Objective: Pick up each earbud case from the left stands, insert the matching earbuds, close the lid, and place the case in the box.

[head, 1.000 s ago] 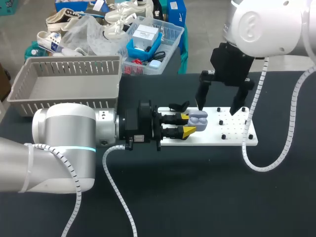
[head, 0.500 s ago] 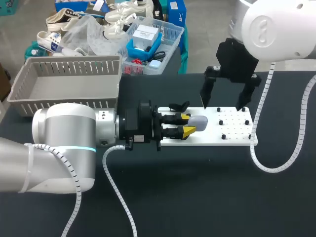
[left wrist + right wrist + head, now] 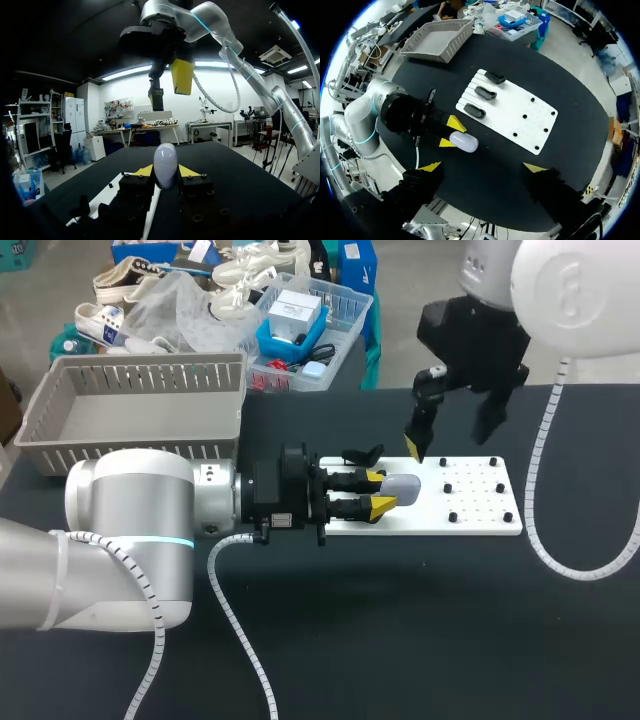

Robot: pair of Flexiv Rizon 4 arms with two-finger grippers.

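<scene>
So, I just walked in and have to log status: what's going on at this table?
The left gripper is shut on a pale earbud case, its lid closed, holding it by the stand end of the white board. The right gripper hangs open and empty above the board, touching nothing. The grey basket at the back left shows no case inside, so this one is not yet placed.

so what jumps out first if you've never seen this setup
The left gripper, low over the white board, is shut on a pale, closed case between its yellow tips. The right gripper hangs open, high above the board. A grey basket sits at the table's far left.
</scene>
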